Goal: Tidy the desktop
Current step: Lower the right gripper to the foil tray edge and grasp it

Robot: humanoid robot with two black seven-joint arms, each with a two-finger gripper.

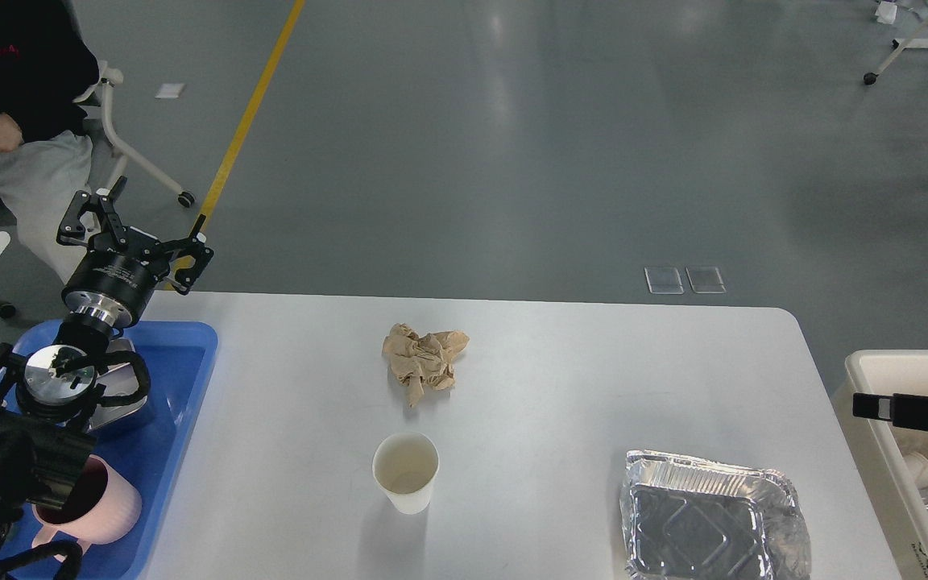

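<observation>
The left gripper (135,228) holds its two fingers spread wide with nothing between them. It hangs above the far left corner of the desktop (561,387), over the back edge of the blue tray (182,379). Of the right arm, only a dark bar-shaped end (915,413) reaches in from the right edge over the white bin (875,379); whether its jaws are apart or together cannot be told.

In the head view, the desktop fills the lower middle of the scene as a wide white surface with rounded far corners. Three loose items lie on it. A crumpled brown paper napkin (424,361) sits near the centre, its longer side running roughly from near-left to far-right. A white paper cup (405,471) stands upright and empty just in front of the napkin, nearer the robot. A foil tray (710,519) lies at the near right, close to the bin. The blue tray at the left already carries a pink cup (97,503) and a metal dish (122,399) partly hidden by the arm. The bin seems to hold some discarded items, though they are hard to make out.

The napkin and cup lie to the right of the open left gripper and nearer to the robot, well apart from it. The foil tray lies closest to the right arm, just beside the bin. Judging by this layout, the left arm is the likelier one for the cup or napkin. It would need to swing right and descend.

A seated person (5,121) is at the far left, away from the desktop.
</observation>
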